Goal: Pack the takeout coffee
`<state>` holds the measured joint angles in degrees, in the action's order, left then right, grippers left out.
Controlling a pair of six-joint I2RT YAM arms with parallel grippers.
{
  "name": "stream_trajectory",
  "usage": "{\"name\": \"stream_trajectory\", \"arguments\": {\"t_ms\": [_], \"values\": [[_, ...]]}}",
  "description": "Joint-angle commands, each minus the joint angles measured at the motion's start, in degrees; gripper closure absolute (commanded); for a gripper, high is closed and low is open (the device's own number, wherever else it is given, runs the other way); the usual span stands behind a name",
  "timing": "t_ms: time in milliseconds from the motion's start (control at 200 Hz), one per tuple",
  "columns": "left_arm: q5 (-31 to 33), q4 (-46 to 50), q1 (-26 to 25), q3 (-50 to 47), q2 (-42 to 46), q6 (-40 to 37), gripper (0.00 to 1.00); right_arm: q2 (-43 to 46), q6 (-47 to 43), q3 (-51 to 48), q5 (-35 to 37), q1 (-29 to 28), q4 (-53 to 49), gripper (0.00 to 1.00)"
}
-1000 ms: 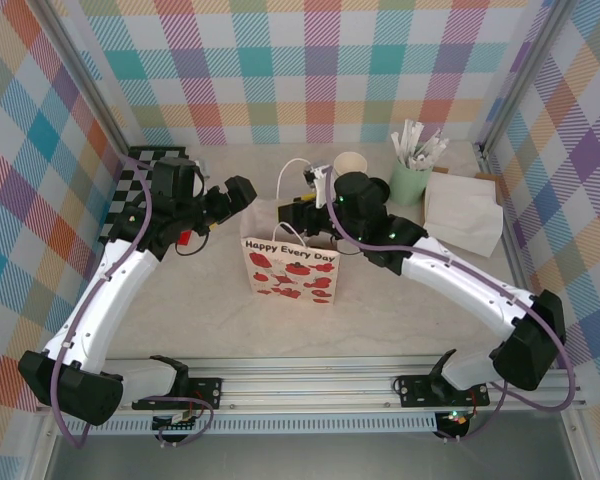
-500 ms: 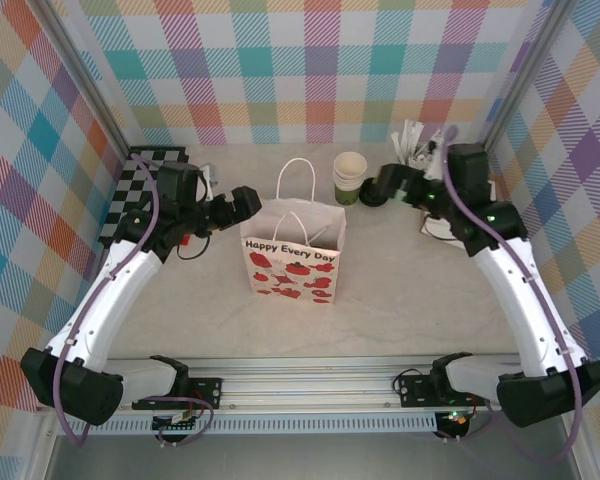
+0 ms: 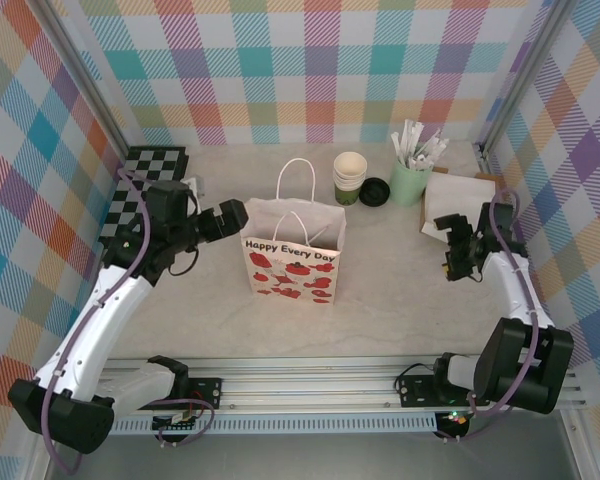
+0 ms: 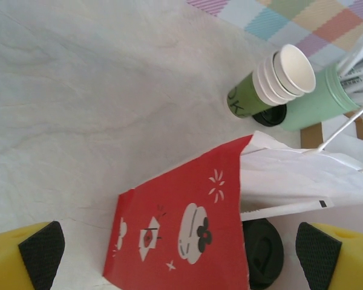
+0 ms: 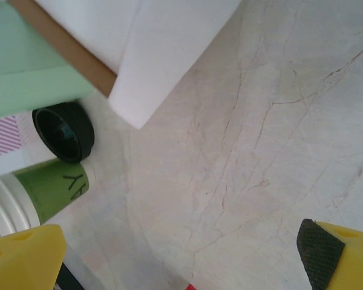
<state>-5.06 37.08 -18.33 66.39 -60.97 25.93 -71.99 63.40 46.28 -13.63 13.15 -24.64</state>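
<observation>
One pale surface (image 3: 400,300) is seen, with one paper bag (image 3: 292,262) stood upright at its middle. One pile of white napkins (image 3: 465,205) is laid at the right rear, with one mint tumbler (image 3: 409,183) of sticks just left of it. One stack of green cups (image 3: 349,180), perhaps four by the crowded rims, is set beside one loose black lid (image 3: 374,191). The takeout coffee (image 4: 263,246) is glimpsed inside the bag, lid upward. Of two grippers, the left gripper (image 4: 179,252) is spread wide at the bag's left edge. The right gripper (image 5: 178,244) is likewise spread, empty, near the napkins.
</observation>
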Motion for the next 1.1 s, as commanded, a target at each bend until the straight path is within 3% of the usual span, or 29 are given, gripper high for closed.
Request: {"name": "stream_trajectory", "arguments": {"t_ms": [0, 300, 465, 710, 845, 1095], "values": [[5.26, -1.45, 0.31, -1.68, 1.35, 1.21, 0.00, -2.56, 11.02, -4.59, -0.32, 0.06, 20.42, 0.00], [7.54, -0.09, 0.31, -2.05, 2.17, 2.28, 0.00, -17.17, 14.93, -6.05, 2.31, -0.04, 40.18, 0.00], [7.88, 0.38, 0.31, -2.10, 2.15, 2.88, 0.00, -21.43, 13.06, -5.14, 2.82, -0.24, 45.54, 0.00], [8.07, 0.00, 0.27, -2.01, 1.92, 3.37, 0.00, -23.47, 14.23, -7.61, 4.81, -0.27, 51.55, 0.17], [8.12, 0.51, 0.31, -1.62, 2.08, 3.40, 0.00, -25.32, 16.88, -7.36, 3.32, -0.43, 53.34, 0.34], [8.29, 0.63, 0.26, -2.14, 2.54, 3.23, 0.00, -21.69, 16.64, -9.63, 6.90, -0.92, 50.57, 0.42]]}}
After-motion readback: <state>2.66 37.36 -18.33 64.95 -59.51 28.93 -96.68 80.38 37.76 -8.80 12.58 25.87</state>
